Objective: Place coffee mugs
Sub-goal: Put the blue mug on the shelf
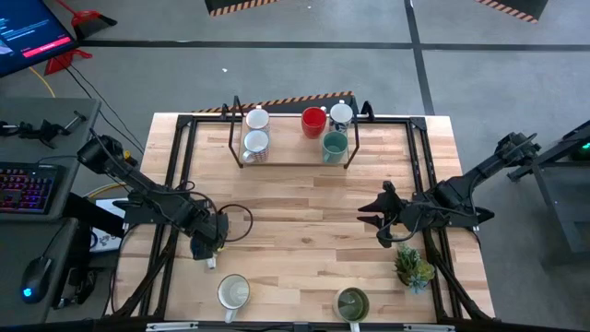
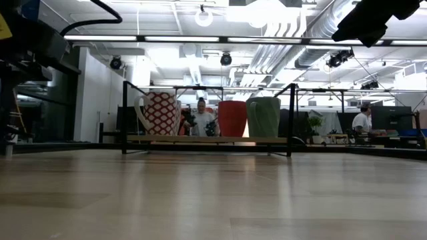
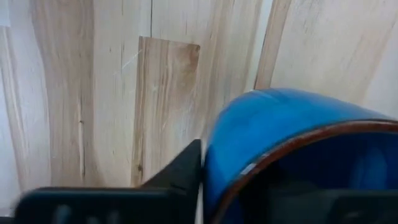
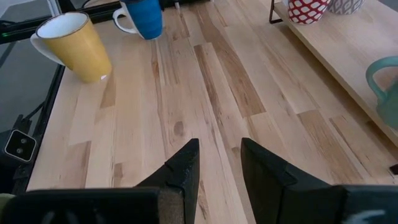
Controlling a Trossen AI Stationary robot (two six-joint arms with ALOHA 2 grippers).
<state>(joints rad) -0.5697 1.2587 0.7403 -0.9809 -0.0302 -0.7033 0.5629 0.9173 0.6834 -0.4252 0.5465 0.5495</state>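
A blue mug [image 3: 273, 130] stands upright on the table near its left edge, and my left gripper [image 1: 206, 244] comes down on it from above, shut on its wall. In the high view the gripper hides the mug. The right wrist view shows the blue mug [image 4: 144, 18] next to a yellow-cream mug [image 4: 68, 43]. That cream mug [image 1: 232, 293] and an olive mug [image 1: 351, 302] stand at the near edge. My right gripper [image 4: 217, 163] hovers open over bare wood right of centre. My left gripper has the blue mug by its wall at the rim [image 3: 214, 183]. One finger [image 3: 183, 171] lies against the outside; the other seems to reach inside, where it hardly shows. The fingers point straight down. The mug stands upright with its base on the table.
A black-framed rack [image 1: 295, 164] at the far edge carries a white mug [image 1: 257, 118], a red-patterned mug [image 1: 255, 143], a red mug [image 1: 313, 121], another white mug [image 1: 341, 113] and a teal mug [image 1: 334, 145]. A spiky potted plant [image 1: 413, 267] stands near right.
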